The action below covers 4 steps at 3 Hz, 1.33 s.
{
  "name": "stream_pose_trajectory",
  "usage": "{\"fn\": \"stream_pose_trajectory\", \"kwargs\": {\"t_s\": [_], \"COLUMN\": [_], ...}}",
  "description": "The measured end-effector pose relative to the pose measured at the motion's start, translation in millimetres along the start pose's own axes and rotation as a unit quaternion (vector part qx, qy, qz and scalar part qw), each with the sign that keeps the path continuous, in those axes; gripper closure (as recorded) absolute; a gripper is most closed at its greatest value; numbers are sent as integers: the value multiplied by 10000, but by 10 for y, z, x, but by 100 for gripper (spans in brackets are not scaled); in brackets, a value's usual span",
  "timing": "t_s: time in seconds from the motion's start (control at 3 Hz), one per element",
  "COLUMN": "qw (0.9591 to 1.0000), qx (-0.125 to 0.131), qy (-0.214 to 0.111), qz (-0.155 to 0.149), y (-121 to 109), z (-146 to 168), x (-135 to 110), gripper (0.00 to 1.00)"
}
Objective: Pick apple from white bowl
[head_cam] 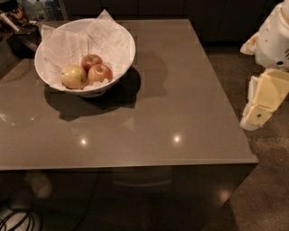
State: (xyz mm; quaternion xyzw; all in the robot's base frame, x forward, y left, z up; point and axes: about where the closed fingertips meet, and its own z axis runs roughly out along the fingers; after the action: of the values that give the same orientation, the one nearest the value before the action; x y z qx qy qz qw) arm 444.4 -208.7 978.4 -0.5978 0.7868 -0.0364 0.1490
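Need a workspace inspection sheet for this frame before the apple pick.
Surface: glossy grey table, light glints.
Job's things: white bowl at the table's far left, paper-lined; three apples inside, touching.
Clutter: dark items past the far-left corner, unclear.
Grippers: gripper beyond the table's right edge, far from the bowl.
Cables: cables on the floor, lower left.
Surroundings: dark cabinets behind; speckled floor.
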Motion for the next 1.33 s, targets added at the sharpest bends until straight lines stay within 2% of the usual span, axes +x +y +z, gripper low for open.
{"fn": "stream_pose_trajectory", "kwargs": {"t_s": [0.33, 0.67, 1.0, 1.33], "qw": [9990, 9994, 9999, 9996], "qx": [-182, -95, -49, -37], "qy": [367, 297, 45, -213], "qz": [165, 146, 147, 181], "y": [-223, -262, -301, -575], "z": [127, 131, 126, 170], "x": [-393, -445, -530, -1215], "gripper": [0, 0, 0, 0]}}
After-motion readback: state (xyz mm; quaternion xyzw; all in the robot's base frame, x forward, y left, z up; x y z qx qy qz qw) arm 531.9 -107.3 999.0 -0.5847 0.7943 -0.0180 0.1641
